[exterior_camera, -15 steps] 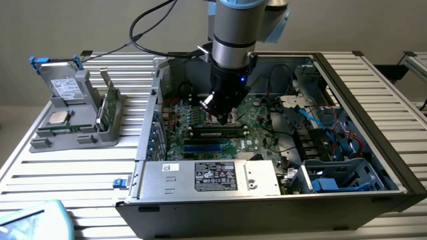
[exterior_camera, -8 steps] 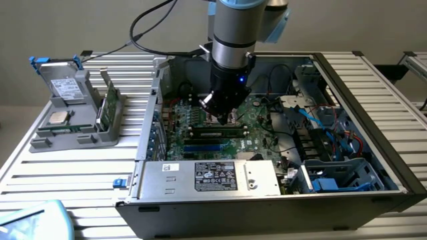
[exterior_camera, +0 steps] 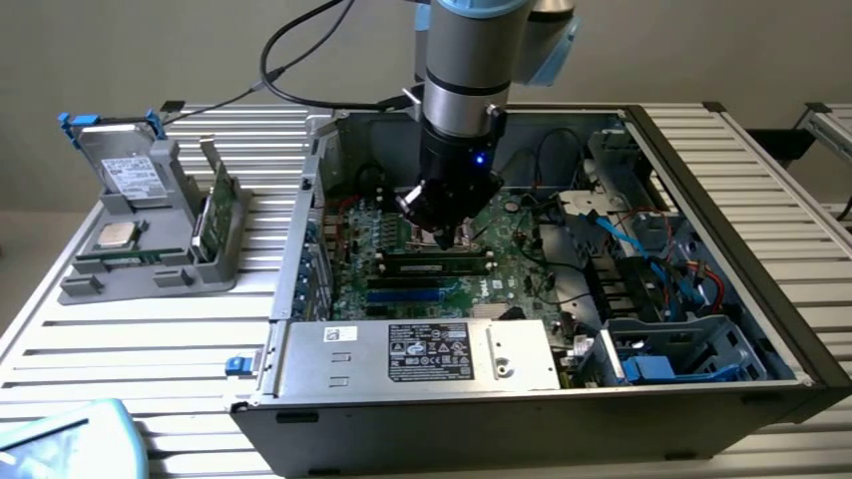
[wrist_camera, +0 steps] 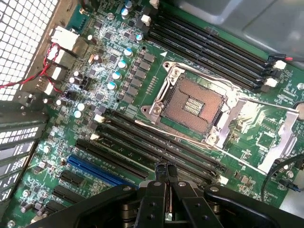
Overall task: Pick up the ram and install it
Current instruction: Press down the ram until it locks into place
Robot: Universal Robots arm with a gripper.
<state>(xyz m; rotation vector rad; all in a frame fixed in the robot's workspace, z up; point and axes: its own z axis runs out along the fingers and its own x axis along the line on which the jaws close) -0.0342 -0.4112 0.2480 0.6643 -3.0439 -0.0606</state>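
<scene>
While the gripper [exterior_camera: 440, 238] stands inside the open computer case [exterior_camera: 745, 200], its jaws are fully closed, tip against tip, and hold nothing. In the wrist view the closed gripper [wrist_camera: 166, 172] hangs just above the bank of long black slots [wrist_camera: 156, 147] beside the bare processor socket [wrist_camera: 194, 102]. The ram [exterior_camera: 433, 265] appears to lie along one of these slots, directly under the tips. Whether it is fully seated, or whether the tips touch it, cannot be told.

Hazards, as judged from this position:

1. Uneven seating. The tips stand near the middle of the stick. If either end sits high, downward force can tilt it and leave one latch unlocked.
2. Slipping. The top edge of the ram is thin. Closed tips can slide off it onto the motherboard [wrist_camera: 118, 71] and strike neighbouring slots or small parts.
3. Socket damage. The socket contacts are uncovered and close by. A sideways slip toward them can bend them.
4. Excess force. Pressing a misaligned stick can flex the motherboard or crack the slot.
</scene>
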